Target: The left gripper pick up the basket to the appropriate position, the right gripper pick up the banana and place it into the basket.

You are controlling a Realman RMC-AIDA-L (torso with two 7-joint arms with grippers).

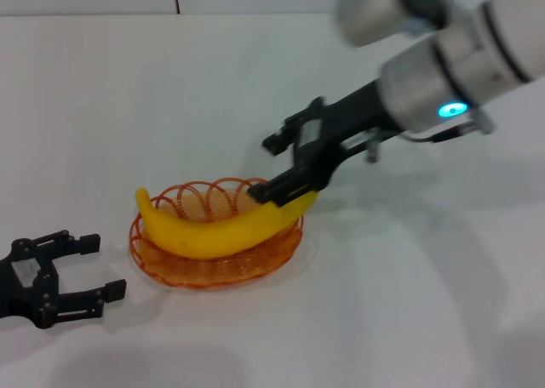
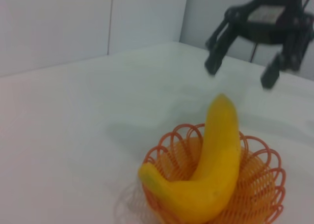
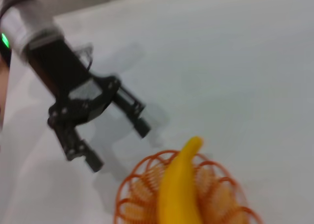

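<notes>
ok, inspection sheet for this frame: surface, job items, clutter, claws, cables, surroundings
Surface: plain white table.
Job items: large curved yellow banana lies in shallow orange looped-wire basket, ends over the rim.
Clutter: nothing seen.
Claws: right claw open, at the banana's far end, contact unclear; left claw open, just above the table beside the basket, apart from it.
Cables: short dark cable on the right arm.
Surroundings: white wall panels behind the table.
</notes>
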